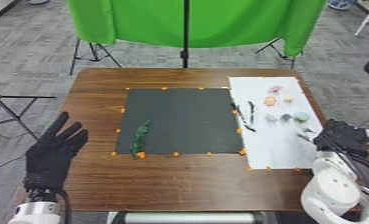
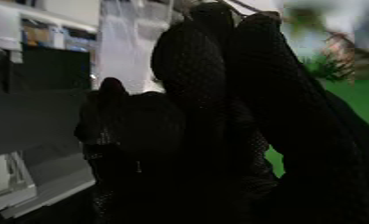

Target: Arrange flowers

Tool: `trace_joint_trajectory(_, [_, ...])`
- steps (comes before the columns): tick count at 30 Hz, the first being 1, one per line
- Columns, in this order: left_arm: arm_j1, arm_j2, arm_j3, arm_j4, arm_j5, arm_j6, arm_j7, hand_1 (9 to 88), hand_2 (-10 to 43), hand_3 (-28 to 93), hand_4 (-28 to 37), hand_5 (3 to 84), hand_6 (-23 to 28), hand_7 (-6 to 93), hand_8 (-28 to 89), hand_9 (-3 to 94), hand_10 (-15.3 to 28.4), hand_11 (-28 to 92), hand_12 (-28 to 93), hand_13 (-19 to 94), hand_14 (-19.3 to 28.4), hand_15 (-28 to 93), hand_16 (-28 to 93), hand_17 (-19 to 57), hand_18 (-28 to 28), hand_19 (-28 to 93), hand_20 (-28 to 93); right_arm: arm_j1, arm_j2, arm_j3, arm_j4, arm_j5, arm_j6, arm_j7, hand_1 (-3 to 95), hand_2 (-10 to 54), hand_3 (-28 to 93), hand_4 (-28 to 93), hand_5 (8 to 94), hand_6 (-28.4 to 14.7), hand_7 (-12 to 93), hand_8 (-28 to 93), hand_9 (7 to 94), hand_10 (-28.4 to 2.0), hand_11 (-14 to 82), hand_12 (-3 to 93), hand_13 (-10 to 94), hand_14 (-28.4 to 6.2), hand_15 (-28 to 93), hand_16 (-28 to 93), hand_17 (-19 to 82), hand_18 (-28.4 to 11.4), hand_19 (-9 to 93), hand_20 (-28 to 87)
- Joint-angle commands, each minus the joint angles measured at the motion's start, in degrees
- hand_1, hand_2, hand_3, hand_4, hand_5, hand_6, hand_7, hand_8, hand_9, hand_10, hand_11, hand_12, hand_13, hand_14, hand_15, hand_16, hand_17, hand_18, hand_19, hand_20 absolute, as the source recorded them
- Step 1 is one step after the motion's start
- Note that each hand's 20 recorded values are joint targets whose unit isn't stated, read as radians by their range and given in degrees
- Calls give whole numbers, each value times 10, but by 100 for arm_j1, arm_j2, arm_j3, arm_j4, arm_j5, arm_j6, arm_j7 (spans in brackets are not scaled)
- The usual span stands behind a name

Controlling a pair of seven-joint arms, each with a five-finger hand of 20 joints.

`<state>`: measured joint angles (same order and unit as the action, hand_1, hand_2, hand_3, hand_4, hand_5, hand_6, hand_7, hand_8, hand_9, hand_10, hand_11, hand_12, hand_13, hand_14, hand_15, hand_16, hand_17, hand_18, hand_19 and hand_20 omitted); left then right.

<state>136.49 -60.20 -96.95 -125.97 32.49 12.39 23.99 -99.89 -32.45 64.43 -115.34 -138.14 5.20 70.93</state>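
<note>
In the head view, my left hand (image 1: 52, 159) is open beside the table's left edge. My right hand (image 1: 342, 137) is at the right edge, beside the white sheet (image 1: 269, 157). A leafy green sprig (image 1: 140, 136) lies near the lower left of the dark mat (image 1: 180, 117). On the sheet are a pink flower (image 1: 275, 90), a peach flower (image 1: 269, 101), pale blue-green flowers (image 1: 301, 117), dark stems (image 1: 251, 114) and small greenery (image 1: 305, 135). In the right wrist view, a thin dark stem-like thing (image 2: 243, 5) shows at the tip of my right hand (image 2: 207, 120).
Orange markers (image 1: 164, 88) line the mat and the sheet on the brown table (image 1: 176, 187). A green cloth (image 1: 145, 22) hangs on a stand behind it. A blurred brown-green tuft (image 2: 334, 60) is beside my right hand in the right wrist view.
</note>
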Motion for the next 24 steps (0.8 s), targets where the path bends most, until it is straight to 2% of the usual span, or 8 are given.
trace_joint_trajectory(1, [249,-25,-135,-74,-47,152,63,237,62,809,-262,355,74,88,-86,317,198,226,108,200,275,546,-102,-89,284,538,108,1056,-470,-919,-840,-445,69,-430,562,-95,713,-283,900,-38,171,82,907,-116,459,225,816,-85,748,226,414,-255,932,359])
trace_joint_trajectory(3, [219,-41,-144,-72,-29,126,-16,237,62,809,-262,355,75,89,-86,318,198,226,107,200,275,546,-102,-89,284,539,107,1493,-690,-1285,-900,-497,104,-529,566,-95,718,-283,910,-43,168,85,918,-116,457,225,820,-85,749,228,420,-255,932,375])
trace_joint_trajectory(4, [210,-14,-130,-76,-32,141,8,237,62,809,-262,355,75,89,-87,318,198,226,107,199,275,546,-102,-89,284,539,107,1720,-833,-1453,-920,-437,135,-574,567,-95,720,-283,912,-44,168,86,919,-116,456,226,821,-85,749,229,421,-255,932,378])
trace_joint_trajectory(12, [161,-129,-172,-99,82,95,-190,237,62,811,-264,355,75,91,-88,318,198,229,107,200,275,549,-103,-89,284,540,105,3075,-1947,-2847,-598,-171,-49,-1152,570,-95,721,-283,919,-46,167,88,931,-115,453,227,835,-83,751,231,434,-261,932,407])
trace_joint_trajectory(14, [189,-84,-159,-115,54,147,-162,237,62,812,-264,356,75,92,-88,318,198,230,107,200,276,550,-103,-89,284,541,105,3299,-2245,-3152,-401,-89,-250,-1346,570,-95,720,-283,919,-47,167,88,932,-114,454,228,836,-83,751,231,435,-261,932,411])
trace_joint_trajectory(20, [108,-101,-167,-124,126,136,-271,237,60,814,-266,358,75,98,-90,320,200,239,106,201,277,558,-104,-88,284,545,104,3767,-2920,-3803,282,247,-901,-1721,564,-95,717,-282,924,-42,171,87,935,-111,463,227,842,-82,753,232,440,-262,932,420])
trace_joint_trajectory(21, [111,-67,-162,-132,102,161,-253,236,60,815,-266,358,75,100,-91,321,200,241,104,201,277,563,-106,-88,284,546,103,3833,-2993,-3889,389,301,-973,-1737,562,-95,717,-281,925,-41,172,87,936,-112,466,227,842,-82,754,233,442,-263,932,422])
trace_joint_trajectory(24, [57,-131,-202,-132,166,136,-369,237,60,815,-267,359,76,102,-93,322,201,248,104,202,278,569,-109,-88,284,547,102,3948,-3162,-4033,665,326,-1279,-1796,550,-95,712,-280,931,-38,183,88,937,-113,479,227,844,-85,760,236,444,-266,932,431])
